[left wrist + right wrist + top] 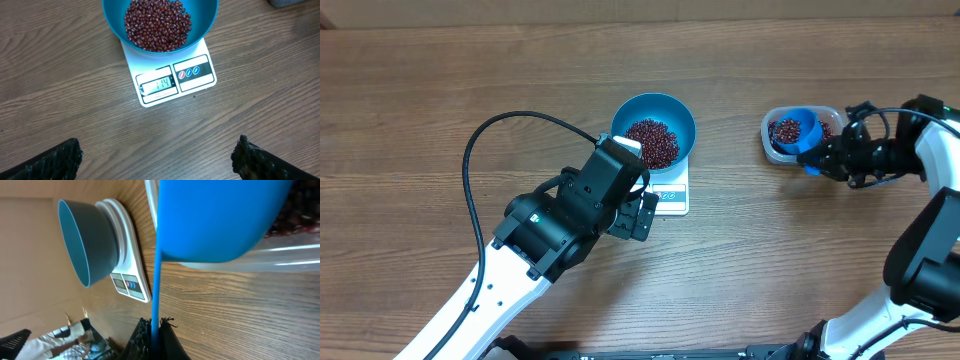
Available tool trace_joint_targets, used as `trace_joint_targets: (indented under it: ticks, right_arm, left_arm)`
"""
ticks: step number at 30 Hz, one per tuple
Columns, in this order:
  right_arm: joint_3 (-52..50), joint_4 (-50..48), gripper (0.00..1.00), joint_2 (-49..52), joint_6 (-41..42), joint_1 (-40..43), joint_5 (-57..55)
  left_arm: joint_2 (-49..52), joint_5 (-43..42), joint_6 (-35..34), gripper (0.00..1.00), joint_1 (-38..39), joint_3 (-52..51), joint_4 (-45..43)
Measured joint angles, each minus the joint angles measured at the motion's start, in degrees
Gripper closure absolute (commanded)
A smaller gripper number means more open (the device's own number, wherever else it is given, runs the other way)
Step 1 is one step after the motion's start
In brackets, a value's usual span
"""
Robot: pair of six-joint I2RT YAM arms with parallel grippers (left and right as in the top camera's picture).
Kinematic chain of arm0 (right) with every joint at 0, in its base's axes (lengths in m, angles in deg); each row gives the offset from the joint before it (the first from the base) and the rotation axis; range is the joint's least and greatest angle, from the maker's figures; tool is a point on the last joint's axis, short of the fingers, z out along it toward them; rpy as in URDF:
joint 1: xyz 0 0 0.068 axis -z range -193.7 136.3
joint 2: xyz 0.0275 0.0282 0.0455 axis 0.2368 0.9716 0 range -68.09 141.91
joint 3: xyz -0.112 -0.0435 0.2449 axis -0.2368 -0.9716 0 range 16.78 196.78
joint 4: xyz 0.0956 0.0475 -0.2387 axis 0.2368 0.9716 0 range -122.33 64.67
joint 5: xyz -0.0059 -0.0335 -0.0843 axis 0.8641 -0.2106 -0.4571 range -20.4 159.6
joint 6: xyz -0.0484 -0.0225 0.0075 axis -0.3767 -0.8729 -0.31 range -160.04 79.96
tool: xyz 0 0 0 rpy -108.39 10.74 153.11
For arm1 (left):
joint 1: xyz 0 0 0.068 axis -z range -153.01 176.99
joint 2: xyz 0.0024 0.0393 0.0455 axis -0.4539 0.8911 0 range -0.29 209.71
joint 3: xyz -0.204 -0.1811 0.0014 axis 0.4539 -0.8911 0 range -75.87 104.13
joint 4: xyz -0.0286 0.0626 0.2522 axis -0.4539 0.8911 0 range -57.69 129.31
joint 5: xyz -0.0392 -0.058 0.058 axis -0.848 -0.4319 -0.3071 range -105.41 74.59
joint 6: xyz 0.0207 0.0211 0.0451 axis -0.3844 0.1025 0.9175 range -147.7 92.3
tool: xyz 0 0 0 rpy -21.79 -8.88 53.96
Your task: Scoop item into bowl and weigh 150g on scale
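Beans [651,142] lie heaped in the blue bowl [678,112], which stands on the white scale [672,200] about midway along the table [440,80]. The display looks to me short of the target, so more is wanted. A second lot of beans lies in the small blue scoop [801,130] at the clear tub [768,140] toward the right edge, well apart from the bowl; whether it rests in the tub or hangs just over it I can't tell. The right claw [825,160] is clamped tight on the scoop's handle. My worry is the carry across: the scoop looks only partly full, but any tilt or jolt would scatter beans on the wood, while tipping the whole load in at once could overshoot the weight. The left claw [645,212] hangs with jaws spread wide and nothing in them, high above the table on the near side of the scale, well clear of touching it; the bowl's beans lie beyond it
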Motion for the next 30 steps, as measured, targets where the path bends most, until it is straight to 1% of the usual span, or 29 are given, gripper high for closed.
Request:
trace_joint_targets:
  ticks: [12, 18, 23, 30]
  right_arm:
    - [-0.02, 1.68, 0.96, 0.0, -2.23, 3.63, 1.75]
    - [-0.02, 5.49, 0.96, 0.0, -6.97, 4.81, 7.08]
    - [-0.02, 8.98, 0.96, 0.0, -12.83, 4.52, 10.93]
    - [0.26, 9.57, 0.96, 0.0, -15.82, 0.63, 13.66]
  left_arm:
    - [0.0, 0.0, 0.0, 0.01, 0.0, 0.0, 0.0]
    - [0.0, 0.0, 0.02, 0.0, 0.0, 0.0, 0.0]
    - [0.0, 0.0, 0.02, 0.0, 0.0, 0.0, 0.0]
    - [0.0, 0.0, 0.0, 0.0, 0.0, 0.0, 0.0]
